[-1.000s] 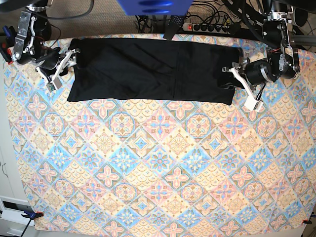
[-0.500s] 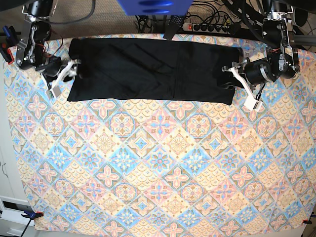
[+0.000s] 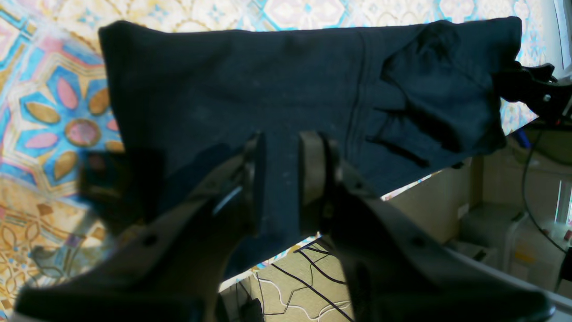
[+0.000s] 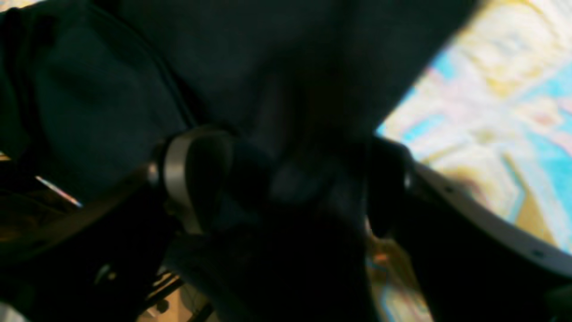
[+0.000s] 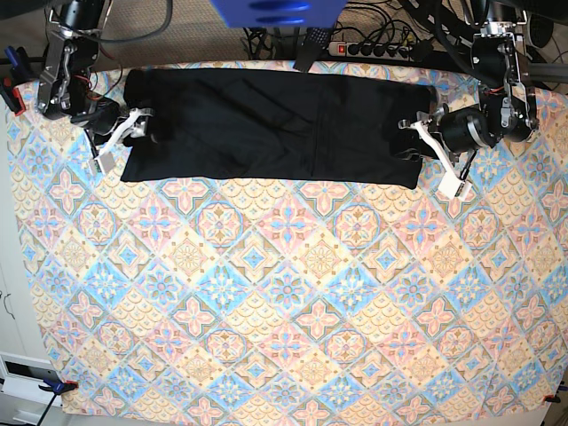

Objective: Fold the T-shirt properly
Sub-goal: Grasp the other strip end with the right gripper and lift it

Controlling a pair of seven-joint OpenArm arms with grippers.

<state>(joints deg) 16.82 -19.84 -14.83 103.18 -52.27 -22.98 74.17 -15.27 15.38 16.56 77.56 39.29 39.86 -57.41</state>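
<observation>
The black T-shirt [image 5: 266, 124] lies as a long flat band across the back of the table. My left gripper [image 5: 422, 145] is at the shirt's right end. In the left wrist view its jaws [image 3: 282, 161] stand nearly together with the shirt's fabric [image 3: 268, 76] between them. My right gripper [image 5: 131, 135] is at the shirt's left end. In the blurred right wrist view it [image 4: 290, 183] is open, with its jaws wide apart and dark shirt fabric [image 4: 111, 89] between and around them.
A patterned tablecloth [image 5: 284, 293] covers the table. A power strip [image 5: 373, 49] and cables lie just behind the back edge. A blue object [image 5: 275, 11] hangs at the top centre. A clamp [image 5: 60, 386] holds the cloth's front left corner.
My right gripper has moved right, from beside the shirt's left end onto it. The left arm and the shirt have not moved.
</observation>
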